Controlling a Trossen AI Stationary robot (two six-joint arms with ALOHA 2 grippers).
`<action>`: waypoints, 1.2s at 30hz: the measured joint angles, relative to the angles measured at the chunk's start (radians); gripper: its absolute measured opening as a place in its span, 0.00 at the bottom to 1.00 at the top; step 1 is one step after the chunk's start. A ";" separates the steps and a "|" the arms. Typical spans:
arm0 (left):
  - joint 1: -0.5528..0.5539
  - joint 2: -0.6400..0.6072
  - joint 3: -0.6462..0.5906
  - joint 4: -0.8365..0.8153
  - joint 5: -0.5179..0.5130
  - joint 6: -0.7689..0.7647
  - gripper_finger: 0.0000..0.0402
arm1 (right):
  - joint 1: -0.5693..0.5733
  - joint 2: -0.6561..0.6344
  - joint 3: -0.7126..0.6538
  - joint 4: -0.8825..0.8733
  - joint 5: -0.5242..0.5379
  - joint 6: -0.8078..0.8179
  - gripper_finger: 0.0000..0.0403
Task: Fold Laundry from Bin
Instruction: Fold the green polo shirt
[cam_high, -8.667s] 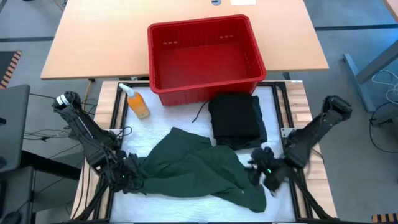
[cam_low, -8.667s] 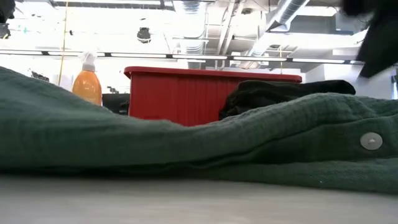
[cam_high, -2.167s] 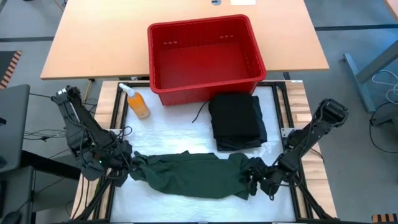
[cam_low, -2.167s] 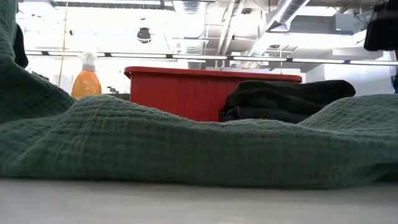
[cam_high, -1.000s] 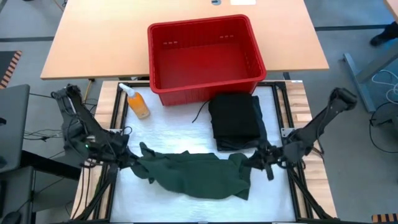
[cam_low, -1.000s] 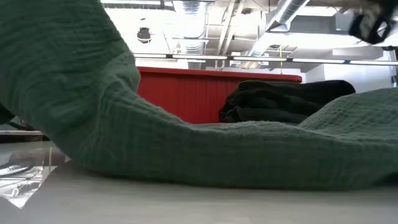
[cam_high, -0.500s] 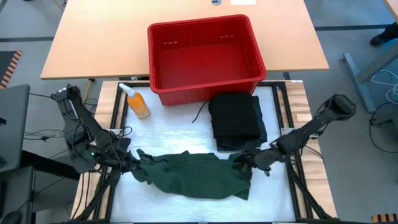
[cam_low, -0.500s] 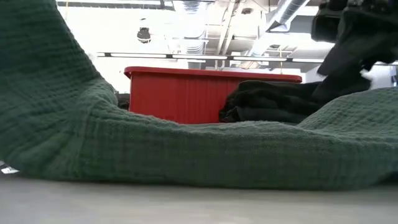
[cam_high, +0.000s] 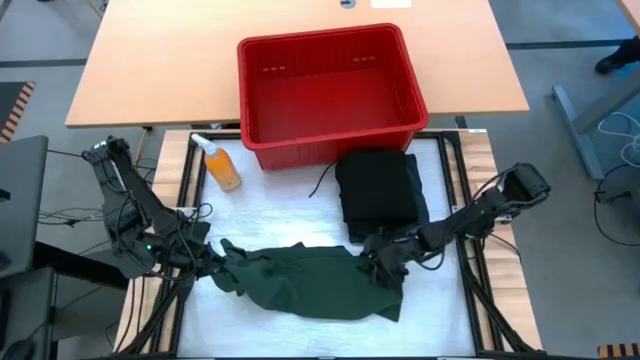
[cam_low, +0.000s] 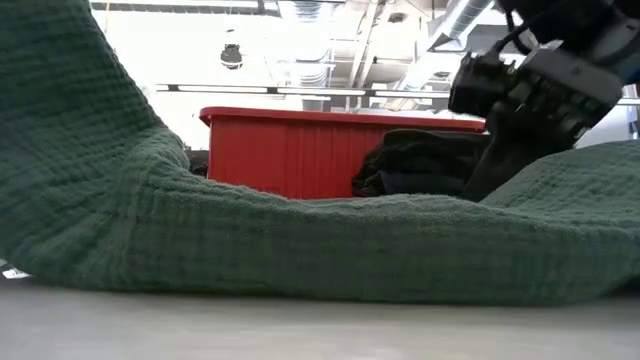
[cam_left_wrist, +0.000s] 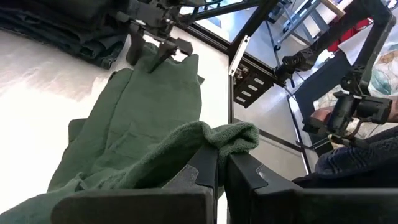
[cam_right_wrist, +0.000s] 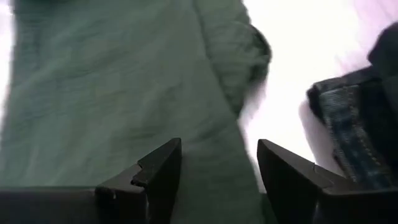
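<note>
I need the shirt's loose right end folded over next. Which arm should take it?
Probably the right: its gripper hangs open over that end of the green shirt, while the left gripper is shut on the other end.

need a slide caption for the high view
Left gripper pinches the green shirt while the open right gripper hovers over its other end.

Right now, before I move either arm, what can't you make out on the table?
- Low view: the green shirt fills the foreground, hiding the table behind it and the base of the red bin.
- Low view: the folded dark stack is partly hidden by the right end effector.
- High view: the label on the orange bottle is too small to read.
</note>
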 joint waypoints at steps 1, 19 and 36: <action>0.000 0.000 0.000 0.000 0.000 -0.001 0.00 | -0.006 0.006 0.000 0.001 0.000 0.000 0.59; 0.000 0.000 0.000 -0.001 -0.001 0.015 0.00 | -0.052 -0.030 -0.002 -0.040 -0.078 -0.084 0.56; 0.000 0.020 -0.001 -0.008 0.001 0.016 0.00 | -0.104 -0.085 0.033 -0.031 -0.228 -0.099 0.07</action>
